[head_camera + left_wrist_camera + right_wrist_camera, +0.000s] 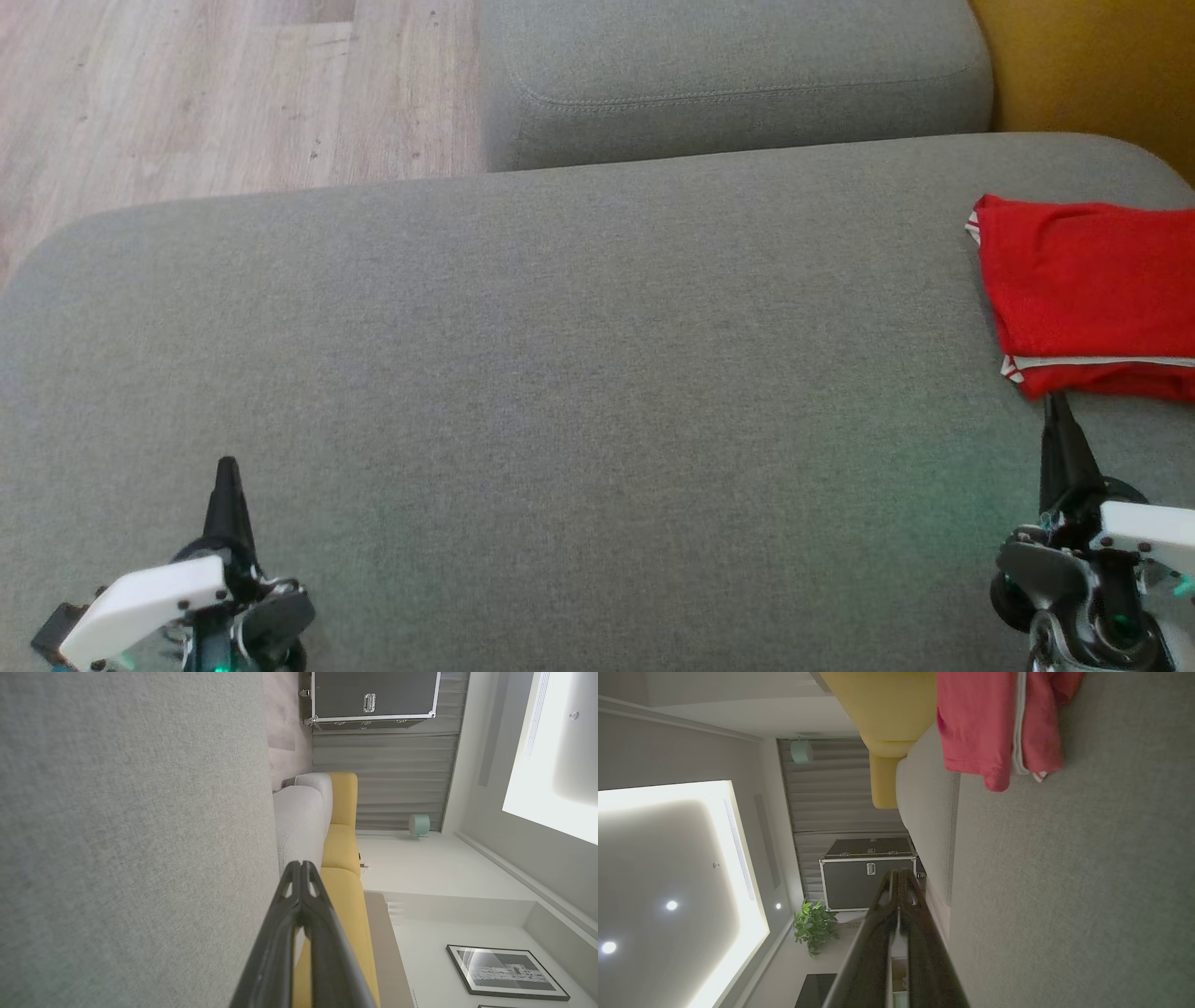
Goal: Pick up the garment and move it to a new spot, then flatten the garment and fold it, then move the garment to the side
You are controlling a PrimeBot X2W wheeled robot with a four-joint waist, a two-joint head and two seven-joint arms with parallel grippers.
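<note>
A red garment (1088, 289) with white trim lies folded at the right edge of the grey sofa cushion (560, 373), running out of the head view. It also appears as the red garment (994, 723) at the top of the right wrist view. My right gripper (1057, 401) is shut and empty, its tips just below the garment's near hem. The same shut tips (900, 873) stand apart from the cloth. My left gripper (227, 464) hovers at the lower left, shut, holding nothing. Its closed fingers (301, 865) point along the cushion.
A second grey cushion (728, 84) sits behind the main one, with yellow upholstery (1092, 65) at the far right. Wooden floor (187, 93) lies at the upper left. A dark flight case (868, 872) and a potted plant (812, 926) stand across the room.
</note>
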